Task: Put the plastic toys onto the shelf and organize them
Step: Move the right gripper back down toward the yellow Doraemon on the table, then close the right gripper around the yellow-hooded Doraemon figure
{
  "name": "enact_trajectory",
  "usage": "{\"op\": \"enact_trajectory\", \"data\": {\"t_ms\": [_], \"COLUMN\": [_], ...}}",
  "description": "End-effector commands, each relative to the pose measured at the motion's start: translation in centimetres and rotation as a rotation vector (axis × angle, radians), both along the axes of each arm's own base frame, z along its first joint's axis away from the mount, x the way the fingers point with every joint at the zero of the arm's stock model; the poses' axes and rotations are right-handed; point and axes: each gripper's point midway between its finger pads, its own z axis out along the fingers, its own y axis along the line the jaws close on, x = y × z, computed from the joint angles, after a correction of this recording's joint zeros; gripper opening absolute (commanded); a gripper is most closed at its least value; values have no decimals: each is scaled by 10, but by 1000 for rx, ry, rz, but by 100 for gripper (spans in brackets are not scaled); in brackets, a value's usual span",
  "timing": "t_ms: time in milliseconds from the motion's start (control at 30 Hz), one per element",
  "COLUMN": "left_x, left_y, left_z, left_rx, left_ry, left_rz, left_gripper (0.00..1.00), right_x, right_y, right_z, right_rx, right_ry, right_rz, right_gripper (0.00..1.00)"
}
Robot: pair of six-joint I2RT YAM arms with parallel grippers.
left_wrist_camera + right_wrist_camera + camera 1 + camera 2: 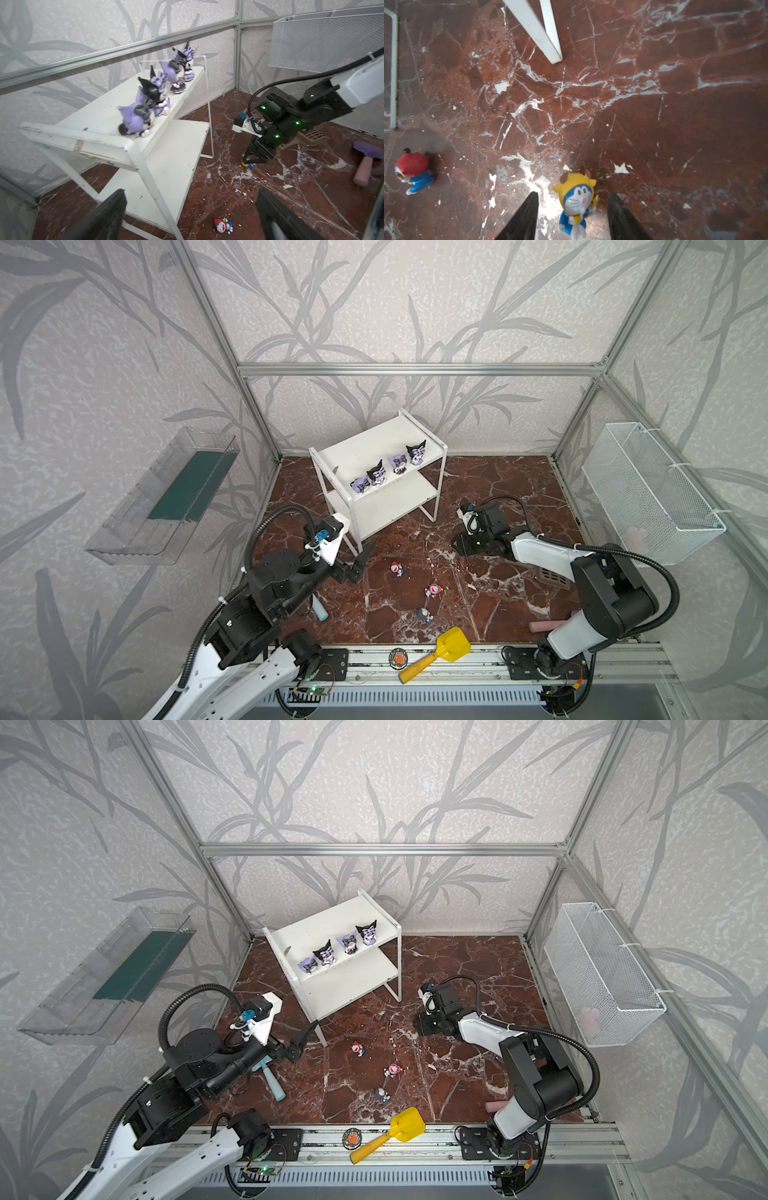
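The white two-tier shelf stands at the back of the marble floor, with several purple and black pointed-ear toys in a row on its top board. A yellow-headed toy stands between the fingers of my right gripper, which is open with a gap on each side. Three small toys lie on the floor: red-headed, pink and grey. My left gripper hangs open and empty by the shelf's front leg.
A yellow scoop lies across the front rail. A teal cylinder lies under the left arm and a pink cylinder by the right arm's base. A wire basket hangs on the right wall, a clear tray on the left.
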Motion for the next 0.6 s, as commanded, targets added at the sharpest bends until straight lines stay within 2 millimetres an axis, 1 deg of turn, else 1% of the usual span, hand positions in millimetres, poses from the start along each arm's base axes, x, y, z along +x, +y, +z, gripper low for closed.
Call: {"op": "enact_trajectory", "data": {"t_ms": [0,67,200,467,567], "left_x": [-16,-18,-18,-16,-15], "left_y": [-28,-37,-48,-52,-52], "left_z": [-10,-16,-24,-29,-30], "left_rx": [19,22,36,37,37], "left_ry": [79,118,171,187,187], "left_rz": [-182,-230,-270,-282,-280], "left_gripper": [99,99,99,99,99], "right_x": [-1,1,2,5,7], "right_y": [3,2,4,6,6], "right_z": [0,-4,-10,-15,-13], "right_rx": [15,12,13,5,2], "right_ry": [31,43,66,83,83], "right_rz": [27,30,44,50,49], "right_gripper": [54,54,52,48,46]}}
